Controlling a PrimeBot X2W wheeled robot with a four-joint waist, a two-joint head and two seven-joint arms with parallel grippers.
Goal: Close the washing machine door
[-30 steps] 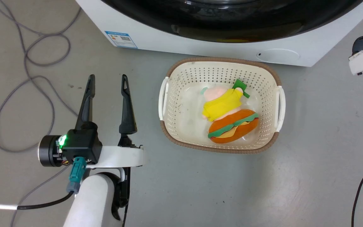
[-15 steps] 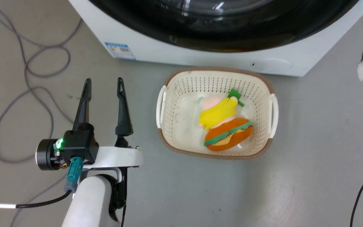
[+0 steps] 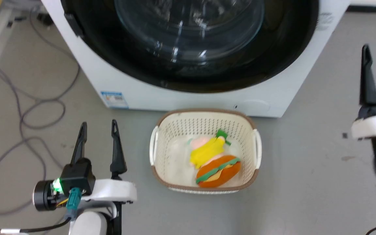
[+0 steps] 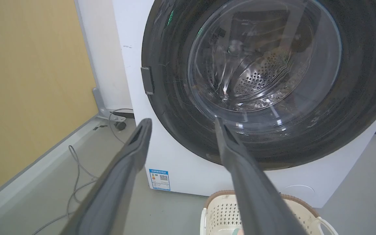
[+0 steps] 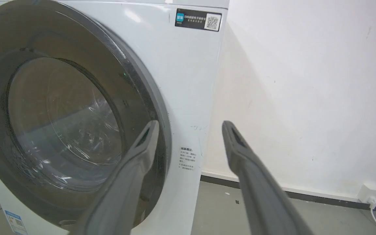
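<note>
The large round washing machine door [image 3: 289, 49], a glossy black ring around a bulging clear glass window, lies far and centre, facing the robot on the white front-loading washer [image 3: 135, 91]. It looks flat against the panel. I judge it shut or nearly so, though whether it is latched cannot be told.

The left pincer [image 3: 99, 123] is low at the near left over the grey floor [image 3: 305, 182], its fingers spread and empty. They point at the door's lower left. The right pincer [image 5: 190, 123], also spread and empty, is raised beside the washer's right side, so I judge that arm the nearer for a final press.

A cream perforated plastic basket [image 3: 204, 114] holding an orange burger-shaped plush toy [image 3: 219, 171] sits on the floor just before the washer, between the arms.

The right wrist view looks along the front and shows the ring's right rim close against the panel. The left wrist view shows a steel drum [image 4: 263, 75] through the glass and a small dark block [image 4: 147, 80] on the left rim.
</note>
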